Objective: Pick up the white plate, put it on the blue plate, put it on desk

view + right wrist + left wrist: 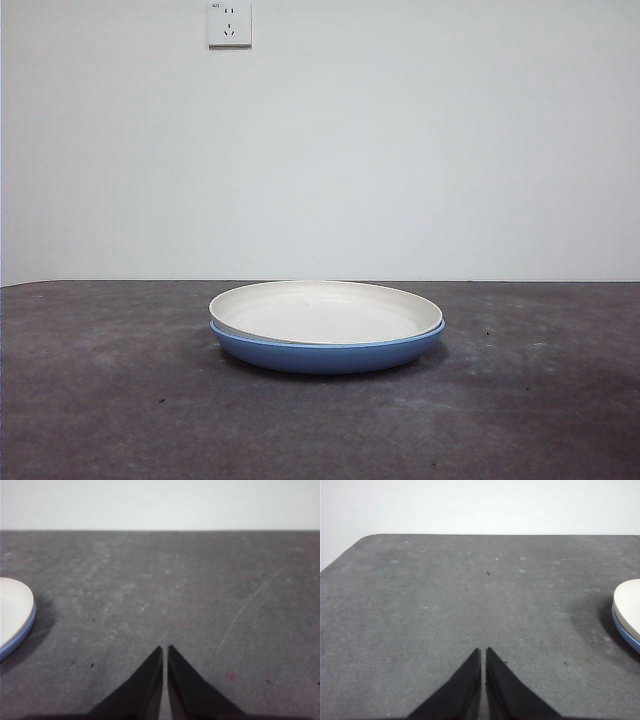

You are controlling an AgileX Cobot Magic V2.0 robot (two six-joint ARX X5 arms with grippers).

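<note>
The white plate (325,312) sits nested in the blue plate (330,352), its cream rim slightly tilted, riding a little higher at the 9 o'clock side than at 3 o'clock in the front view. The stack rests on the desk (110,400) near its middle. Judging by this, the stacking step looks done and both plates are already down on the desk; either the task is at its end, or the pair awaits one more lift and set-down.

The left gripper (483,652) hangs over bare desk with its jaws pressed together, holding nothing; the stack shows at about 3 o'clock of it, well apart. The right gripper (165,649) is likewise closed and empty, with the plates at about 9 o'clock, also well apart. Neither arm shows in the front view.

If another lift is wanted, a gripper would have to open, travel to the rim and pinch both thin edges; the low curved rim gives little to grasp.

Nothing stands between grippers and plates. A wall socket (229,23) sits on the white wall behind, at 12 o'clock.
</note>
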